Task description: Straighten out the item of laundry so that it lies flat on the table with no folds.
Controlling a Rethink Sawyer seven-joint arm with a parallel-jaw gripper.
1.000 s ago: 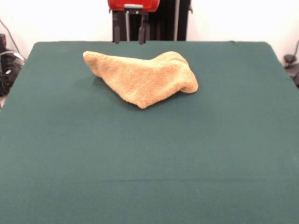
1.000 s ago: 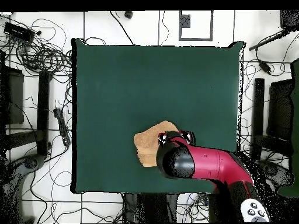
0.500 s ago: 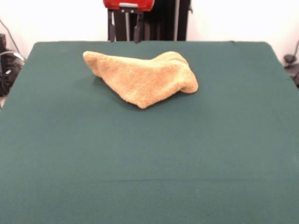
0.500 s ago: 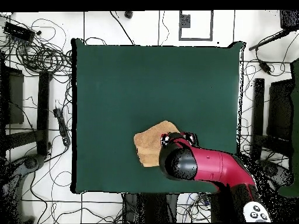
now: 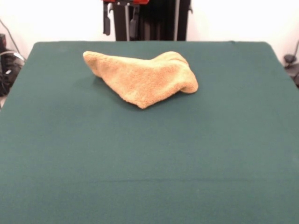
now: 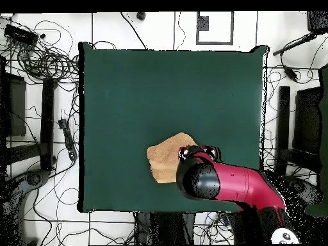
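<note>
From the front, the task looked hardly begun: the towel (image 5: 142, 77) lay in a folded heap and none of it was spread flat yet. It sat on the far half of the table (image 5: 149, 158), a little to the left of the middle line, with much bare green cloth on every side. Its shape was like a rough triangle, with one long point to the left, a rounded thick roll at the right end and a blunt corner toward the camera. The golden-tan pile looked soft and thick, so I judged that at least two layers lay one over the other. No band and no tag could be seen here. The gripper (image 5: 120, 21) hung at the top edge, above and behind the towel, not touching it; its two dark fingers (image 5: 107, 23) stood apart with nothing between them.

From above, the towel (image 6: 165, 160) lay near the table's (image 6: 128, 96) bottom edge, somewhat right of the centre, as a compact lump with a pointed upper right corner. The red arm (image 6: 237, 182) covered its right part, and the gripper itself showed in part just above the arm's black head. All the unfolding and smoothing was left to do, in my judgement
</note>
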